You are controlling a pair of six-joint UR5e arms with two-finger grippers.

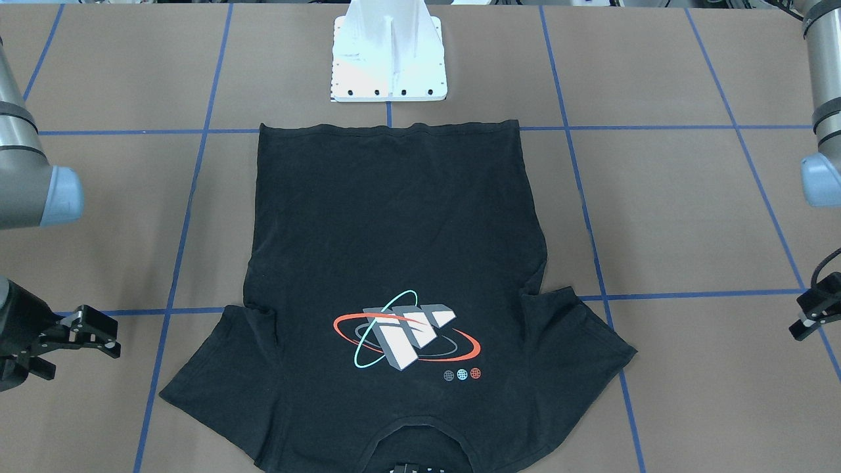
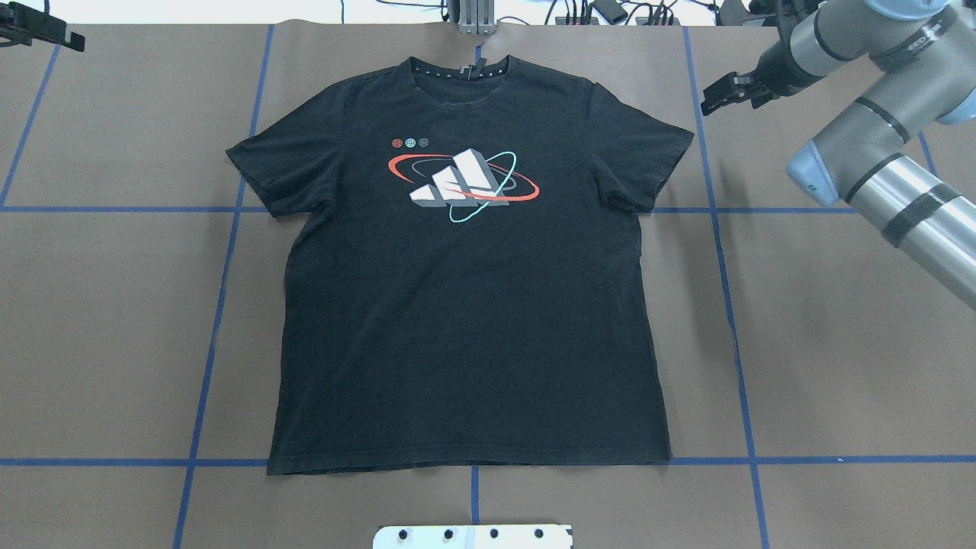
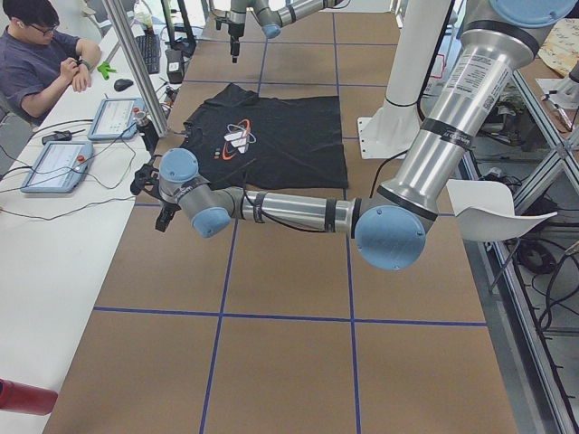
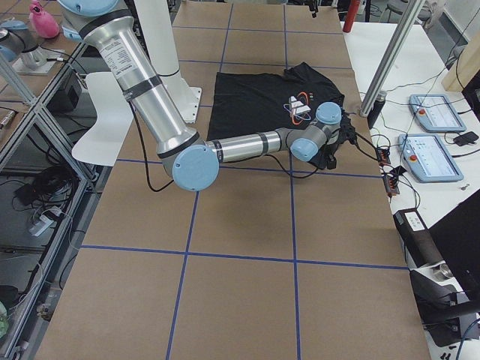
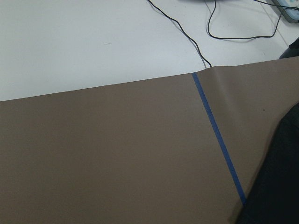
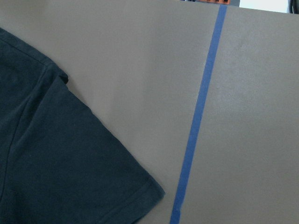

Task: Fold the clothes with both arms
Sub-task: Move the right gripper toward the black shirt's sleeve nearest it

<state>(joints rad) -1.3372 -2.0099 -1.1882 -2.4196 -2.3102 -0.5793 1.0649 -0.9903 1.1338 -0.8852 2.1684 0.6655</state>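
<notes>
A black T-shirt (image 2: 473, 305) lies flat, logo side up, in the middle of the brown table, collar toward the far edge and hem near the robot's base. Its logo (image 2: 465, 183) has red and cyan ovals. My right gripper (image 2: 713, 103) hovers beside the right sleeve (image 6: 56, 163), apart from the cloth, fingers apart and holding nothing. Farther off, my left gripper (image 1: 798, 315) hangs over bare table beyond the left sleeve (image 5: 280, 186), also open and empty. Both show in the front view, the right gripper (image 1: 108, 338) at that view's left.
The white base plate (image 1: 387, 59) stands just behind the hem. Blue tape lines (image 2: 221, 305) grid the table. Past the far edge runs a white bench with control tablets (image 3: 54, 163), cables and a seated person (image 3: 41, 54).
</notes>
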